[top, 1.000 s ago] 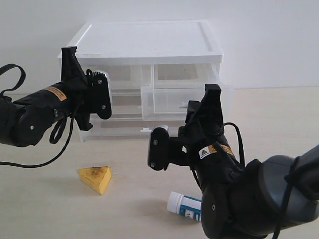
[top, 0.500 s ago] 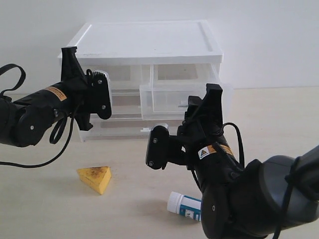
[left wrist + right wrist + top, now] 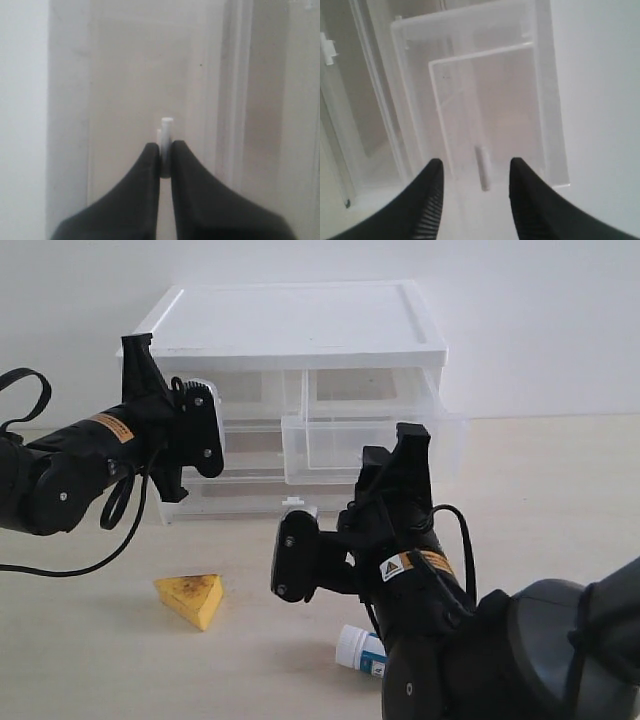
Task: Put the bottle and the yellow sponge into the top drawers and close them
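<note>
L gripper (image 3: 166, 150): jaws clamped shut on a small white tab handle (image 3: 167, 125) of a clear drawer front on the cabinet's L side; can't tell which drawer. R gripper (image 3: 476, 164): jaws open, standing either side of a second white tab (image 3: 482, 172) w/o touching it. That tab belongs to the R-hand top drawer (image 3: 370, 445), which stands pulled out of the white cabinet (image 3: 300, 325), just ahead of the fingertips. On the tabletop (image 3: 100, 660), the bottle (image 3: 352, 646) lies on its side behind and below the R jaws, well apart from them and partly hidden by that arm. The yellow sponge (image 3: 192, 598) sits on the table below the L jaws, also well apart, outside the drawers.
</note>
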Controlling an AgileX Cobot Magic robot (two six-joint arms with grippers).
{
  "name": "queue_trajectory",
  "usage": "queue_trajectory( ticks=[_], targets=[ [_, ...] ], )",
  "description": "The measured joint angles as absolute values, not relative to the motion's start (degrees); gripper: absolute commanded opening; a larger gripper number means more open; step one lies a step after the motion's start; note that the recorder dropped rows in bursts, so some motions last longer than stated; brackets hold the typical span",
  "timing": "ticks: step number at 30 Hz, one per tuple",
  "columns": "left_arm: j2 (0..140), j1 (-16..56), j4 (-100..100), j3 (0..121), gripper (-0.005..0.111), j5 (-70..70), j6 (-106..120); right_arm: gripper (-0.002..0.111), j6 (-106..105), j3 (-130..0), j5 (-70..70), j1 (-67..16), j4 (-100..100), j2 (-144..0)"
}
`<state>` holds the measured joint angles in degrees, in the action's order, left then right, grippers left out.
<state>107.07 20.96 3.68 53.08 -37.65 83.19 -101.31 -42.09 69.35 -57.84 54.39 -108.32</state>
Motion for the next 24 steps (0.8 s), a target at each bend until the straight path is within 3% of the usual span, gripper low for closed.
queue_trajectory(
  ticks=[13, 24],
  targets=[
    [107.07, 20.84, 3.22, 53.08, 0.004, -37.65, 82.98, 0.038, -89.41, -41.03, 68.7, -59.34, 59.36, -100.14],
    [107.07, 20.84, 3.1, 53.08, 0.004, -37.65, 82.98, 0.038, -84.12, -40.94, 56.99, -59.34, 72.73, -97.48]
  ],
)
